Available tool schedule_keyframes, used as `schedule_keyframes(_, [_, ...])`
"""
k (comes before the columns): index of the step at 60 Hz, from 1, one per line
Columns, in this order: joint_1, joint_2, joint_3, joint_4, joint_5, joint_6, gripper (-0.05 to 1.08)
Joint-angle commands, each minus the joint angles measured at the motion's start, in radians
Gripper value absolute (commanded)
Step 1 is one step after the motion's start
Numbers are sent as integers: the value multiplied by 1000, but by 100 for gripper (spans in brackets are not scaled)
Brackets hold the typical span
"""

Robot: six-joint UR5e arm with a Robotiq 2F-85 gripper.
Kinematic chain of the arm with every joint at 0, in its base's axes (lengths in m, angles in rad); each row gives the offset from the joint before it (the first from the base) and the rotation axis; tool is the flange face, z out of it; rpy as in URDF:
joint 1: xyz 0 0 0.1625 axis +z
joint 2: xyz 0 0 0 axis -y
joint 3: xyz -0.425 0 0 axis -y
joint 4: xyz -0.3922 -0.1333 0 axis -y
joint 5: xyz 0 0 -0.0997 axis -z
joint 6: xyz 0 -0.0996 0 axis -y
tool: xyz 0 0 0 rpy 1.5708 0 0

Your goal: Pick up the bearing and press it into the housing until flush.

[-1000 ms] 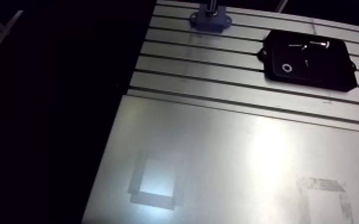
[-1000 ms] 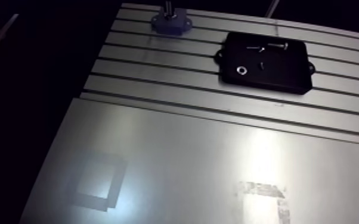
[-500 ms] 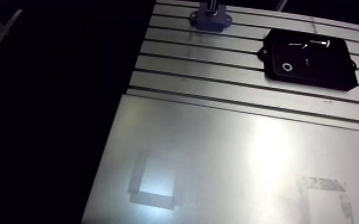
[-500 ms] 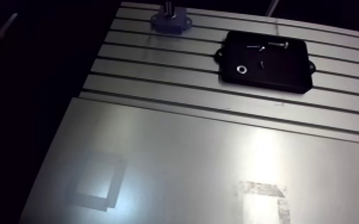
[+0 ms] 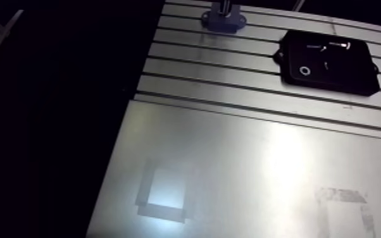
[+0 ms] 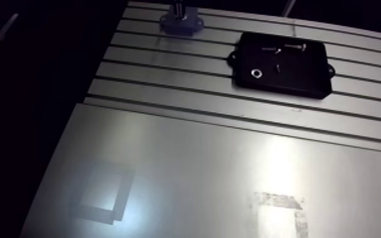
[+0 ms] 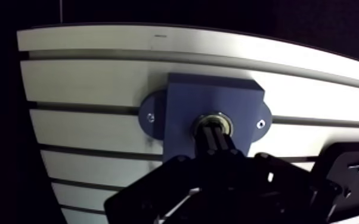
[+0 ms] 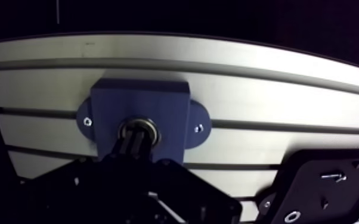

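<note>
The blue housing (image 7: 185, 107) is bolted by two ears to the slotted table near its far edge; it also shows in the arm view as the blue housing (image 5: 223, 20). The metal bearing (image 7: 225, 120) sits in the housing's round bore, and only its bright rim shows. My gripper (image 7: 213, 132) stands straight over the bore. Its two dark fingers are pressed together, shut, with their tips on the bearing's middle. How deep the bearing sits in the bore is hidden by the fingers.
A black tray (image 5: 351, 73) lies on the slats to the right of the housing, holding a small metal ring (image 5: 304, 71) and some screws (image 5: 338, 45). Nearer the camera is a smooth metal plate (image 5: 243, 158) with two taped square outlines (image 5: 163, 193).
The arm view has shifted slightly, so the table's things sit a little higher in the picture. Nothing on the table has moved against anything else.
</note>
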Motion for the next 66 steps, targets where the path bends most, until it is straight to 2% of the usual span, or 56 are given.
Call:
schedule_keyframes(1, [0,4,2,0,0,-2,108])
schedule_keyframes(28, [2,1,-6,0,3,-3,108])
schedule_keyframes(51, [3,-32,-14,11,0,-4,105])
schedule_keyframes(53, [3,-44,-15,19,-2,-4,93])
schedule_keyframes(58, [3,-62,-14,37,-4,-5,87])
schedule_keyframes(59, [3,-72,-14,46,-6,-5,75])
schedule_keyframes(60, [3,-72,-14,46,-6,-5,75])
schedule_keyframes(61, [3,-83,-14,56,-6,-6,50])
schedule_keyframes(62, [3,-83,-14,56,-6,-6,50])
schedule_keyframes(63, [3,-92,-16,76,-6,-10,20])
schedule_keyframes(64, [3,-92,-16,76,-6,-10,20])
schedule_keyframes(65, [3,-103,-19,103,-7,-20,2])
schedule_keyframes(66, [3,-103,-19,103,-7,-20,2])
